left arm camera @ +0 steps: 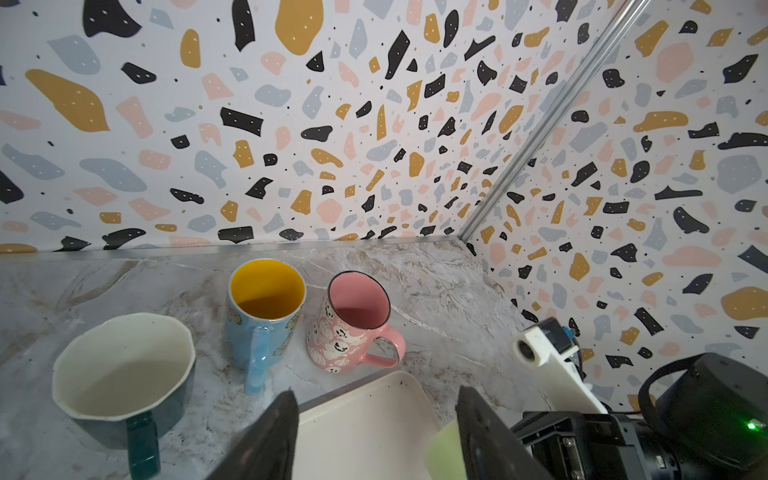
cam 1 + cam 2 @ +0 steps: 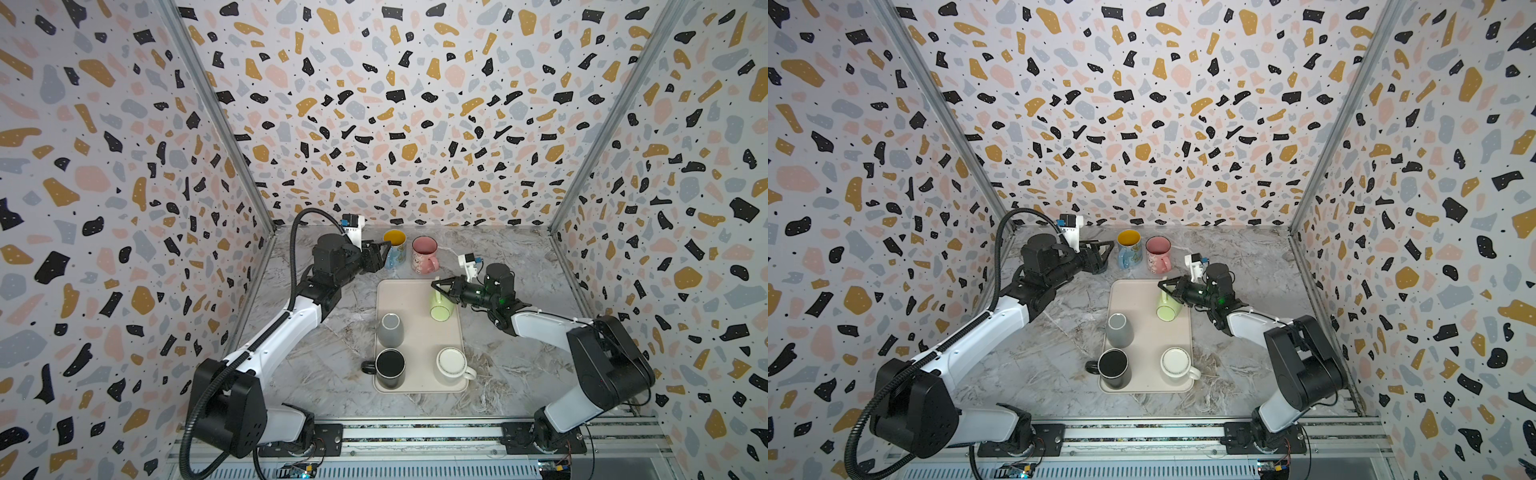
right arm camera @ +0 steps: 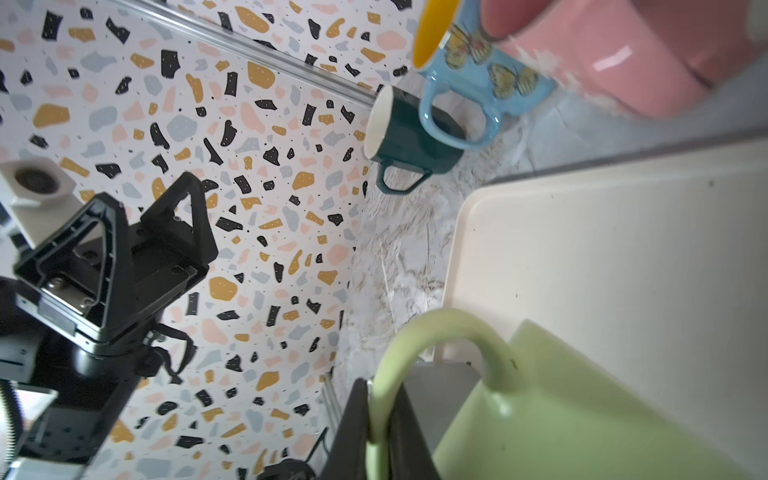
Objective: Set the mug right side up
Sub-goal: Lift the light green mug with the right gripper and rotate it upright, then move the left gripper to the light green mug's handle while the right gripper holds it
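Observation:
A pale green mug (image 2: 441, 308) (image 2: 1168, 308) (image 3: 582, 407) hangs tilted over the far right part of the cream tray (image 2: 415, 293) (image 2: 1142, 297). My right gripper (image 2: 434, 284) (image 2: 1162, 285) (image 3: 378, 386) is shut on its handle, and the wrist view shows the thin green loop pinched between the black fingers. I cannot tell whether the mug touches the tray. My left gripper (image 2: 384, 254) (image 2: 1106, 252) (image 1: 374, 399) is open and empty. It hovers at the back left, beside a blue mug (image 2: 395, 249) (image 1: 262, 316).
On the tray a grey mug (image 2: 390, 330) stands upside down, with a black mug (image 2: 390, 368) and a white mug (image 2: 452, 365) nearer the front. Behind the tray stand the blue mug, a pink mug (image 2: 424, 254) and a dark green mug (image 1: 124, 374). Walls close in on three sides.

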Robot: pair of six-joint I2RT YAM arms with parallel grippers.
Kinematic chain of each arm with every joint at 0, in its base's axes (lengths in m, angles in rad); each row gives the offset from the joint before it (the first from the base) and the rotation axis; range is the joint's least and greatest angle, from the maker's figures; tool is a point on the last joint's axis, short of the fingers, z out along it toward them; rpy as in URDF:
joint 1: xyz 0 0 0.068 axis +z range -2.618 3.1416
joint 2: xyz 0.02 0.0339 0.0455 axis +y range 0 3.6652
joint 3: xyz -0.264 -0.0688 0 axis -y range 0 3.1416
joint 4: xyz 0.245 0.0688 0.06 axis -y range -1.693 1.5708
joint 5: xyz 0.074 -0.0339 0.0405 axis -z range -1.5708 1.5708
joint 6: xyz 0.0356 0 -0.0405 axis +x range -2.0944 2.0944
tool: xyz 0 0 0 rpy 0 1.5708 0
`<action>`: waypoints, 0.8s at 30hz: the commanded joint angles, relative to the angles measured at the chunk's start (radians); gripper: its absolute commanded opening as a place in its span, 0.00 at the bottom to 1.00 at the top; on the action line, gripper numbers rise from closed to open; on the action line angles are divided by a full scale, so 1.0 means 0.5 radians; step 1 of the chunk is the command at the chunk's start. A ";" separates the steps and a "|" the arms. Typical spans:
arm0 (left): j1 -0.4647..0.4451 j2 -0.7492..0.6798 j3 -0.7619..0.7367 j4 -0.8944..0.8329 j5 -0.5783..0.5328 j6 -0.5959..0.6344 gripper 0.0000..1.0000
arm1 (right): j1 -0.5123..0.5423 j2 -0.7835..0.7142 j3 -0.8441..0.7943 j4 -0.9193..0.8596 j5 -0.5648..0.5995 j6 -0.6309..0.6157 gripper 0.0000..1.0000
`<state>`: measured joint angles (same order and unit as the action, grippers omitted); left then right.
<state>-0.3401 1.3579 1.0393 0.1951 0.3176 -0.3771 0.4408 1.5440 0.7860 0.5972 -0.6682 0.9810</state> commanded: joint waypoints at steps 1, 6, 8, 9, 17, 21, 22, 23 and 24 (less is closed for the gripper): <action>0.015 -0.004 0.150 -0.063 0.175 0.076 0.61 | 0.113 -0.241 0.182 -0.322 0.296 -0.701 0.00; 0.014 0.034 0.360 -0.382 0.394 0.250 0.61 | 0.229 -0.420 0.166 -0.397 0.541 -1.182 0.00; 0.015 0.053 0.463 -0.543 0.484 0.344 0.61 | 0.286 -0.489 0.142 -0.400 0.642 -1.392 0.00; 0.013 0.061 0.498 -0.589 0.534 0.370 0.61 | 0.325 -0.515 0.132 -0.400 0.683 -1.522 0.00; 0.005 0.175 0.815 -1.094 0.837 0.600 0.60 | 0.574 -0.661 0.059 -0.327 1.031 -2.182 0.00; -0.013 0.218 0.917 -1.313 0.819 0.714 0.60 | 0.624 -0.689 0.051 -0.260 1.079 -2.346 0.00; -0.021 0.237 0.955 -1.385 0.810 0.749 0.60 | 0.630 -0.690 0.052 -0.249 1.079 -2.385 0.00; -0.031 0.250 0.988 -1.448 0.794 0.786 0.59 | 0.639 -0.689 0.057 -0.244 1.083 -2.420 0.00; -0.044 0.258 1.011 -1.497 0.779 0.811 0.59 | 0.643 -0.687 0.062 -0.238 1.085 -2.442 0.00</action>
<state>-0.3496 1.4792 1.4925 -0.4377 0.6945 -0.0479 0.7532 1.2461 0.7971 0.3603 -0.1642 -0.1188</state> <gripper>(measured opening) 0.595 0.099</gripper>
